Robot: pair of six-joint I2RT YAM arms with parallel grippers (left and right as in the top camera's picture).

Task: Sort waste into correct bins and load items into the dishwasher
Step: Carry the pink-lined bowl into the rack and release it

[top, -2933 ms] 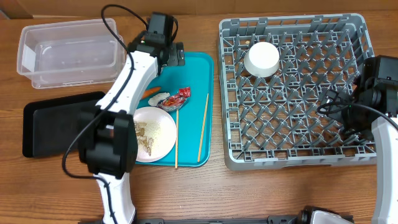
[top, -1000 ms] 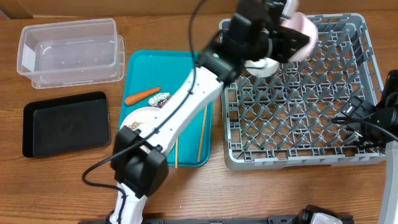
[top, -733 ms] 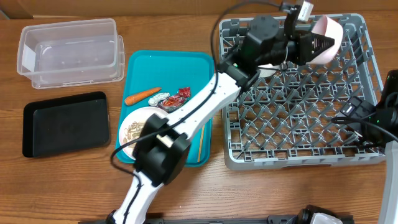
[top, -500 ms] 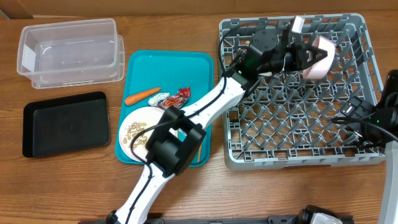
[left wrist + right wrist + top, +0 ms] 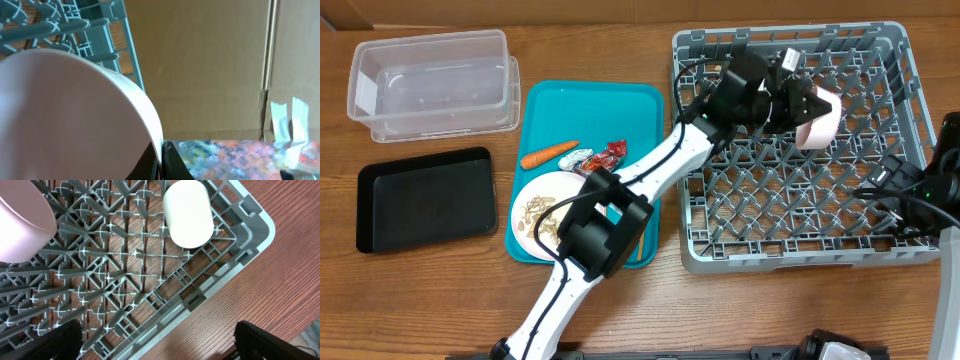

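My left gripper (image 5: 803,108) is shut on the rim of a pink bowl (image 5: 819,120), holding it on edge low over the back right part of the grey dishwasher rack (image 5: 780,262). In the left wrist view the bowl (image 5: 75,110) fills the left side, with the left gripper (image 5: 161,157) pinching its rim. My right gripper (image 5: 157,347) hangs open over the rack's right wall, holding nothing. It sees the held bowl (image 5: 22,225) and an upturned white cup or bowl (image 5: 189,212) in the rack. Carrot (image 5: 550,153), white wrapper (image 5: 582,158), red wrapper (image 5: 612,151) and a plate (image 5: 542,215) with nut scraps lie on the teal tray.
The clear tub (image 5: 430,80) stands at the back left, and the black tray (image 5: 425,198) lies in front of it. My left arm stretches across the teal tray (image 5: 590,105) and the rack's left wall, and it hides most of the chopsticks.
The left gripper has carried the bowl from over the teal tray to over the rack. The right arm has shifted slightly to the right.
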